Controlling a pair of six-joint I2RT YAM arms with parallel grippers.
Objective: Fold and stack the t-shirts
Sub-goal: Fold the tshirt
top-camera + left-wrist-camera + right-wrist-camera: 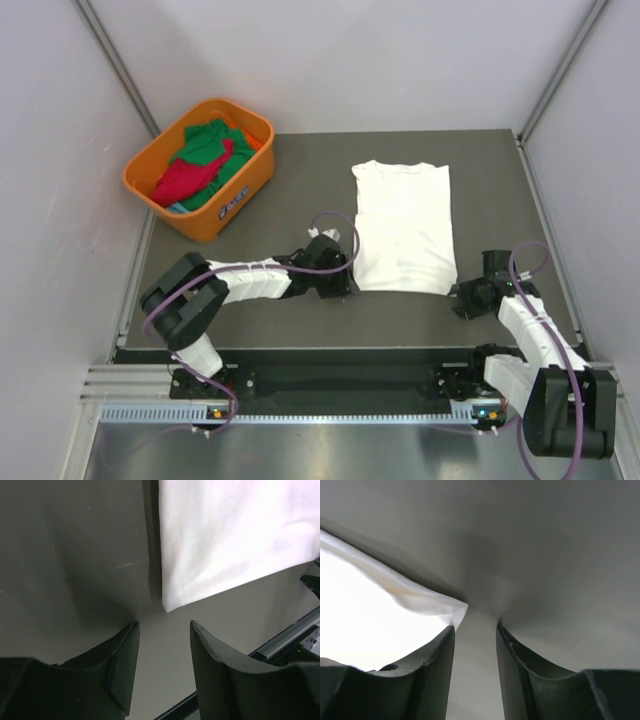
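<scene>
White t-shirt [403, 225] flat mid-table, sleeves and chest print not showing. Green t-shirt [205, 140] and red t-shirt [180, 180] bunched in orange basket [200, 225] at far left corner; how many there, hard to tell. Your left gripper [163, 625] at white shirt's near left corner, jaws apart, empty. Your right gripper [475, 627] at near right corner, jaws apart, empty; cloth tip just beside one finger. Dark table [300, 190] underneath.
</scene>
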